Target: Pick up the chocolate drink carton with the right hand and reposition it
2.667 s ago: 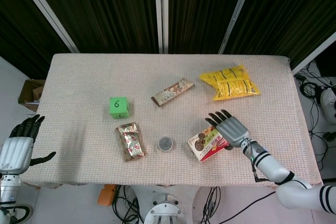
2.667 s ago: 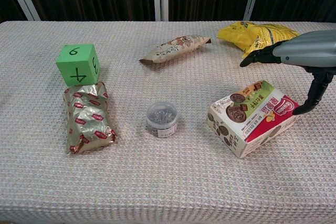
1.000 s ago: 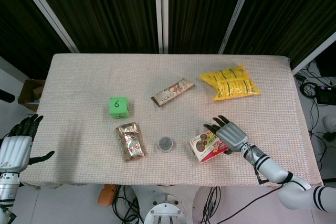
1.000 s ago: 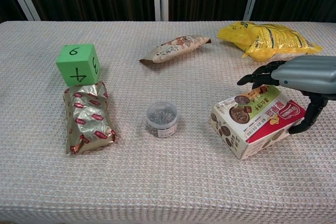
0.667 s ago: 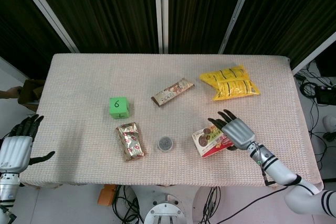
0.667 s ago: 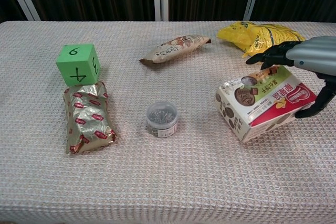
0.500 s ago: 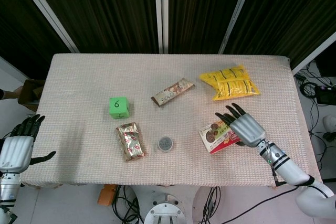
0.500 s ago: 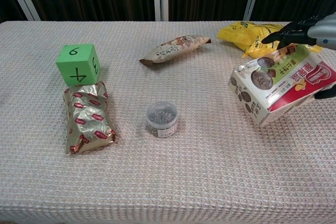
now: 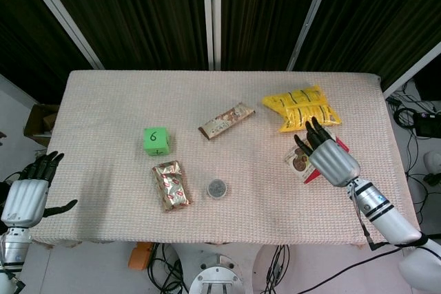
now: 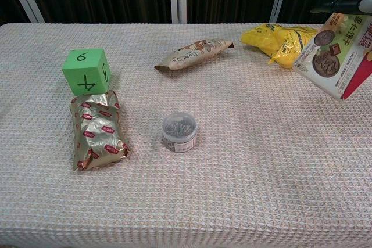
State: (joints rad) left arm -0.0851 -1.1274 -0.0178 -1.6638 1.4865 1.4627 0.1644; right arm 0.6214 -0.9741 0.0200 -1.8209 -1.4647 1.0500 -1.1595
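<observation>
Over the table (image 9: 207,94), right hand (image 9: 329,158) holds chocolate drink carton (image 10: 340,56) aloft.

A coarse, matt woven cloth (image 10: 244,161) with a waffle-like texture covers the table across both views. At left in the chest view, the green cube (image 10: 87,71) looks like matt foam, and below it the gold packet (image 10: 97,128) is crinkled, shiny foil. The small round tub (image 10: 179,131) at centre is clear plastic. The yellow bag (image 10: 282,41) at upper right is glossy film. The chocolate drink carton (image 10: 340,53) is smooth printed card with a slight sheen. The right hand (image 9: 331,160) shows a silvery-grey shell and black fingers (image 9: 311,138).
</observation>
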